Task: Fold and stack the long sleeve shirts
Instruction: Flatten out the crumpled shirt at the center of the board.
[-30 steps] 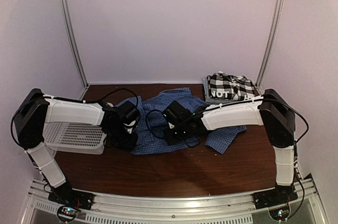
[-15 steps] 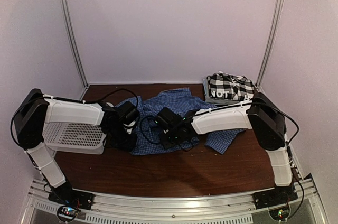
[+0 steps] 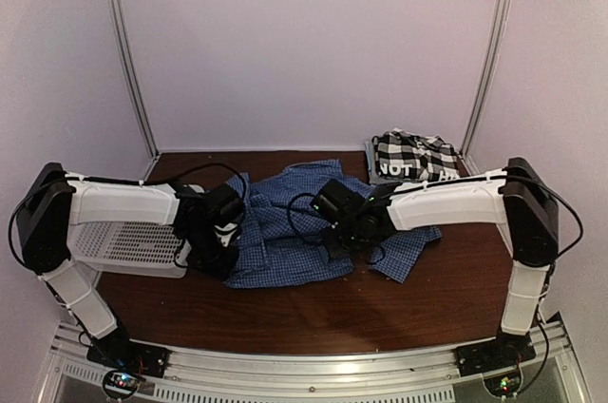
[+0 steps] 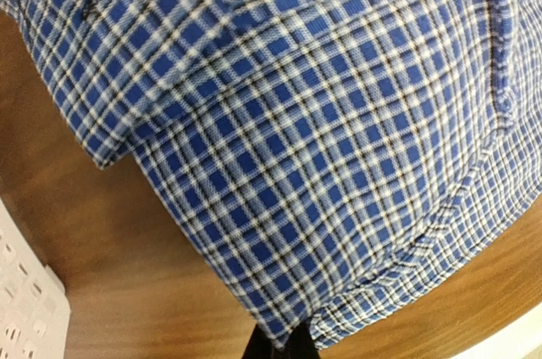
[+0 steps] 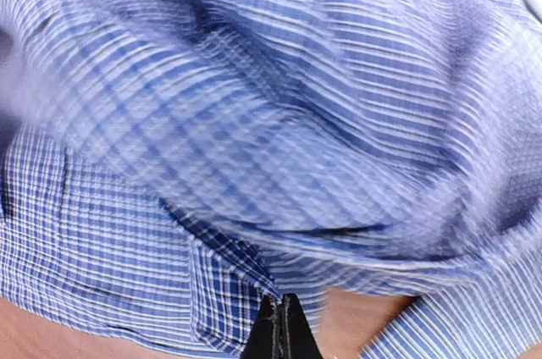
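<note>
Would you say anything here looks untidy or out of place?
The black-and-white checked shirt lies crumpled at the far right. The blue shirt is rumpled, pinched by the left end effector and right end effector.

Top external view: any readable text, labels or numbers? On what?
"NOT": white letters on the black-and-white checked shirt; the letters after it are hidden and unreadable.
No text on the blue checked shirt in any view.
</note>
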You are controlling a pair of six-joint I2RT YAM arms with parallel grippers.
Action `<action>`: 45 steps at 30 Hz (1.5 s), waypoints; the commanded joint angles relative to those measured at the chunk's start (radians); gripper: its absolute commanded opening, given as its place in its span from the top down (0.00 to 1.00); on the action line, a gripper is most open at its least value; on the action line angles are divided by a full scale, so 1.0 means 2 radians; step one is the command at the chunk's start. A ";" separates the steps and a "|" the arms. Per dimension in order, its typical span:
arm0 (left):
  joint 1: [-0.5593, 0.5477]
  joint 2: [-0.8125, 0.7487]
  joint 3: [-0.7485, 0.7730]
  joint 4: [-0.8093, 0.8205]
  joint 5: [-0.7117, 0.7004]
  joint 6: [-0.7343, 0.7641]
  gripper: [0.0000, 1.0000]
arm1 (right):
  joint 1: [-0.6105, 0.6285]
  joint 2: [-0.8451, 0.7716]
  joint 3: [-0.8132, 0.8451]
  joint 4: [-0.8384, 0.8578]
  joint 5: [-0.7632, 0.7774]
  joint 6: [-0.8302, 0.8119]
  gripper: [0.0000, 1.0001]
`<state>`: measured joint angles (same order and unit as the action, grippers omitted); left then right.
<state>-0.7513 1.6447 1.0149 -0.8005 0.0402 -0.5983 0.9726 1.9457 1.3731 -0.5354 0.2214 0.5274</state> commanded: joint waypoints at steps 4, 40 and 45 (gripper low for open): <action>-0.006 -0.036 0.017 -0.106 0.034 0.047 1.00 | 0.006 -0.165 -0.178 -0.067 -0.061 0.071 1.00; -0.059 -0.014 0.238 -0.155 -0.010 0.011 0.49 | -0.126 -0.183 -0.036 -0.028 -0.145 -0.010 0.57; 0.005 0.093 0.305 -0.070 -0.005 0.011 0.52 | -0.156 -0.090 0.032 0.029 -0.165 -0.032 0.58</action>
<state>-0.8352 1.6947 1.5562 -1.1007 0.0677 -0.5549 0.6949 1.6745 1.3628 -0.6254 -0.0467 0.5388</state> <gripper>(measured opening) 0.488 0.421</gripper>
